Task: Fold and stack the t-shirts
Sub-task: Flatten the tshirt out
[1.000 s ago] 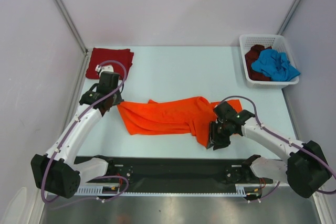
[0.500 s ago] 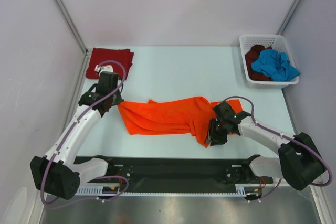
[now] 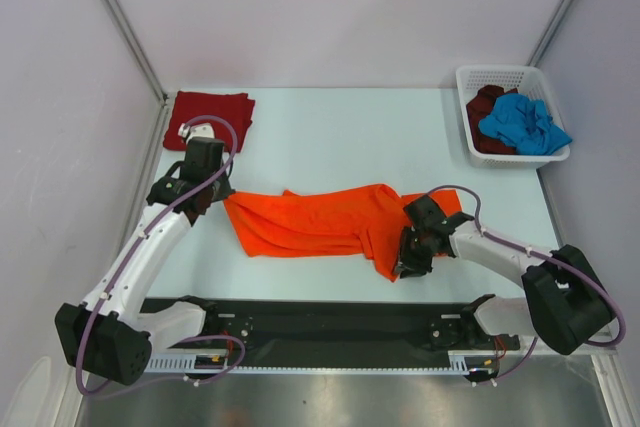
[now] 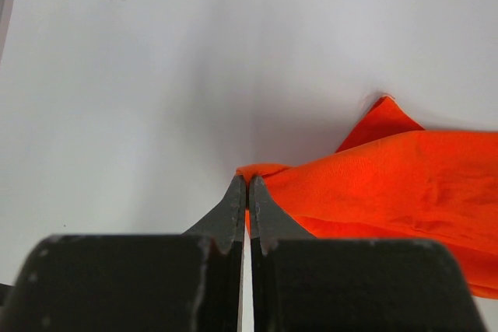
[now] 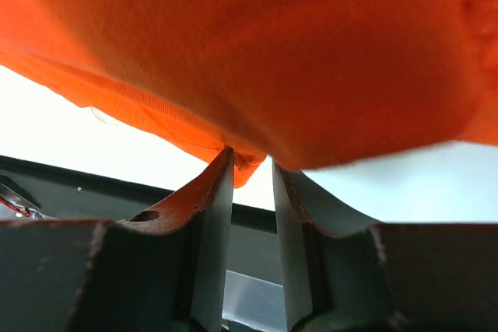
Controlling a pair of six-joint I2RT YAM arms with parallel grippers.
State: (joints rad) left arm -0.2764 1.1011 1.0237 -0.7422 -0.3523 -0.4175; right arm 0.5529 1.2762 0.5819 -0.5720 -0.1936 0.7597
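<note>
Orange t-shirt point(image 3: 320, 222) lies stretched out lengthwise across the near half of the table point(image 3: 340, 137), rumpled and partly doubled over, between the two arms. We note the left gripper point(image 4: 247, 184) at the shirt's left corner, fingers pressed together with a sliver of orange cloth pinched between them. From the left wrist view the rest of the cloth spreads away to the right over the pale tabletop. At the right end a flap hangs toward the near edge, and the right gripper point(image 5: 250, 159) sits at its tip. Its jaws stand apart with a clear gap. The hem's small fold dips in at the fingertips point(image 5: 222, 162) and touches one of them, and we see nothing clamped. From above, that gripper is at the shirt's lower right point, close to the black rail. A dark red t-shirt point(image 3: 210, 117) lies folded flat in the far left corner, well apart from the orange one. In the far right corner a white basket point(image 3: 500, 71) holds a crumpled blue t-shirt point(image 3: 522, 125) lying on a dark maroon t-shirt point(image 3: 487, 112).
</note>
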